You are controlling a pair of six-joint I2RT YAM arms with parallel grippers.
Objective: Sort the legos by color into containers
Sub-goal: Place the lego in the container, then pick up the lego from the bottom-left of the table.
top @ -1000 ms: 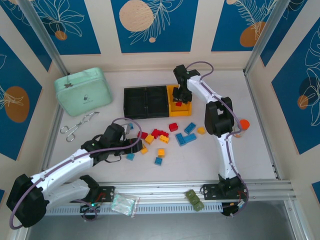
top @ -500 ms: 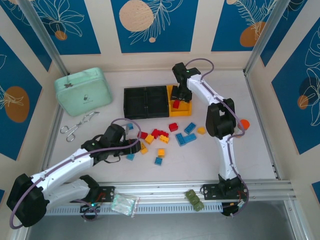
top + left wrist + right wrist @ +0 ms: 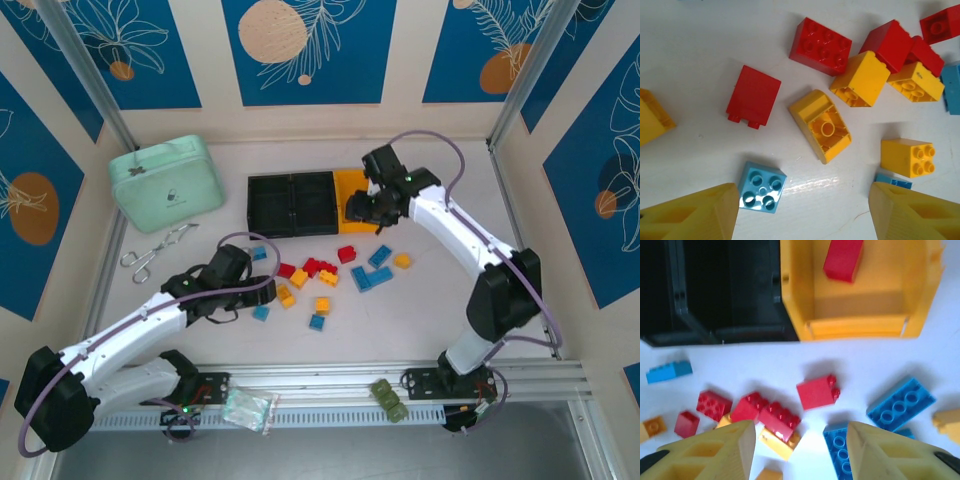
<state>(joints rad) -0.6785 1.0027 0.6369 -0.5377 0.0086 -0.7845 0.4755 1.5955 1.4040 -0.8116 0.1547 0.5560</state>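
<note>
Red, yellow and blue legos (image 3: 322,268) lie scattered on the white table in front of the containers: two black bins (image 3: 290,205) and a yellow bin (image 3: 350,185) joined in a row. One red brick (image 3: 843,259) lies inside the yellow bin (image 3: 855,325). My right gripper (image 3: 800,450) hangs open above a red brick (image 3: 817,391) and a blue plate (image 3: 900,402), holding nothing. My left gripper (image 3: 802,210) is open low over the table, a light-blue brick (image 3: 762,187) beside its left finger and an upturned yellow brick (image 3: 821,125) just beyond.
A mint-green lidded case (image 3: 166,183) stands at the back left, with metal tongs (image 3: 155,252) in front of it. An orange object (image 3: 488,248) lies at the right. An olive-green toy (image 3: 390,398) and a plastic bag (image 3: 247,407) rest on the front rail.
My right gripper opened and left a red brick in the yellow bin, then drew back toward the pile as its arm swung out to the right. The left arm barely moved.
</note>
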